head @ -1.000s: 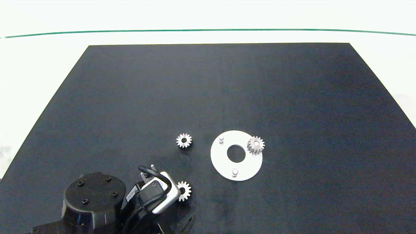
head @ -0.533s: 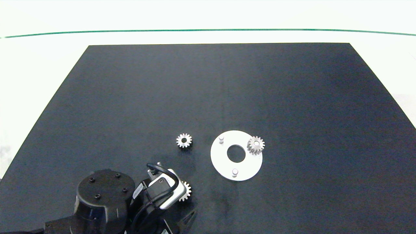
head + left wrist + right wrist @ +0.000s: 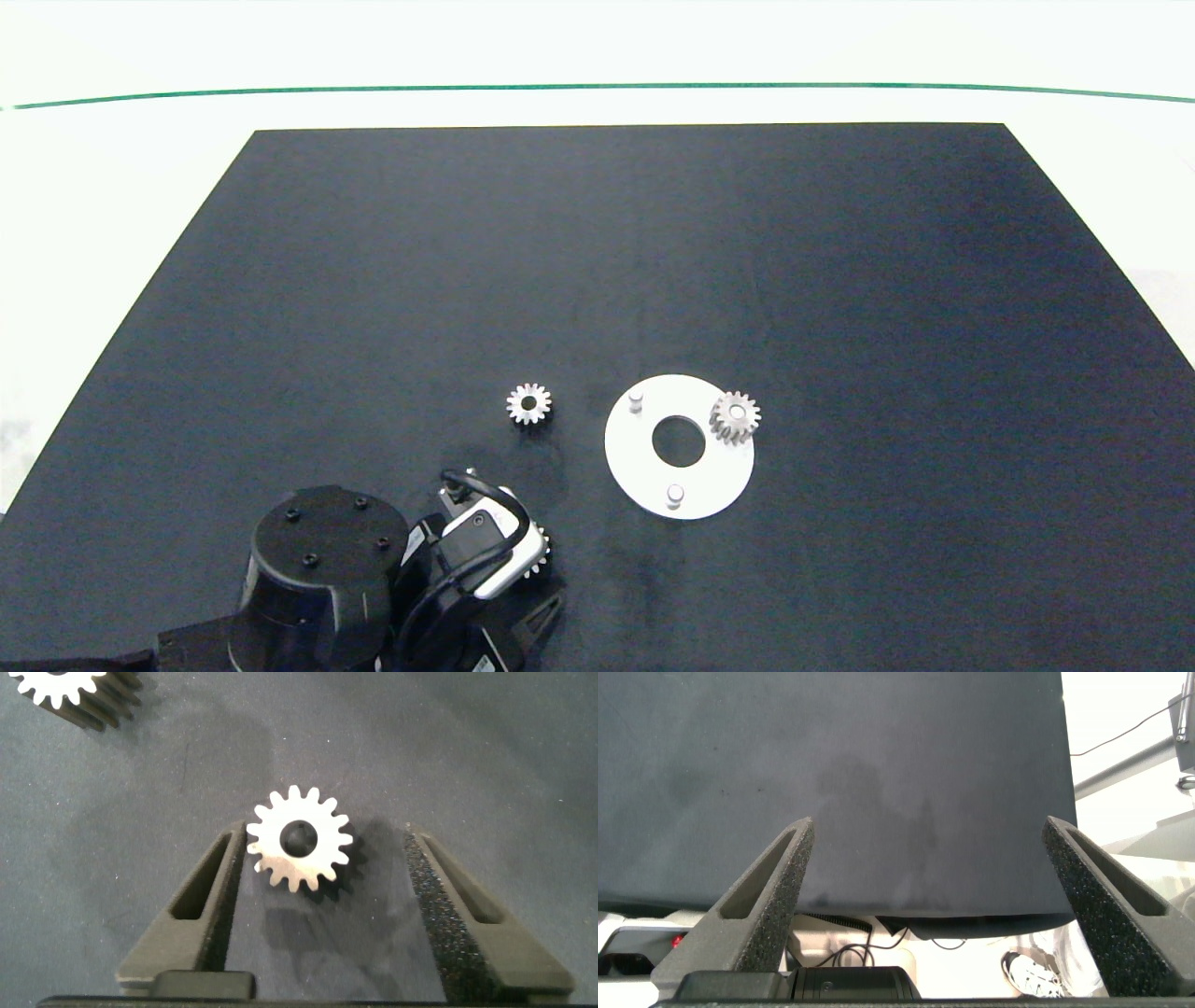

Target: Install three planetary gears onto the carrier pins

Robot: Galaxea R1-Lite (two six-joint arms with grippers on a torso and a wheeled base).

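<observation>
A white carrier disc [image 3: 644, 467] lies on the black mat, with three pins in a triangle. One planetary gear [image 3: 736, 416] sits on the right pin; the far-left pin [image 3: 636, 400] and near pin [image 3: 675, 495] are bare. A second gear [image 3: 529, 403] lies flat on the mat left of the disc, also seen as the gear [image 3: 65, 691] at the top left edge of the left wrist view. The third gear [image 3: 299, 838] lies flat between my left gripper's [image 3: 322, 840] open fingers; the head view shows only its edge [image 3: 542, 551] beside the wrist. My right gripper [image 3: 929, 835] is open, empty, near the mat's edge.
The black mat [image 3: 597, 261] covers most of the white table [image 3: 93, 187], with a green line [image 3: 597, 88] at the back. Cables and a white shoe [image 3: 1032, 975] show below the mat's edge in the right wrist view.
My left arm has moved right and slightly forward over the near gear, covering more of it in the head view. The disc and the other gears have not moved.
</observation>
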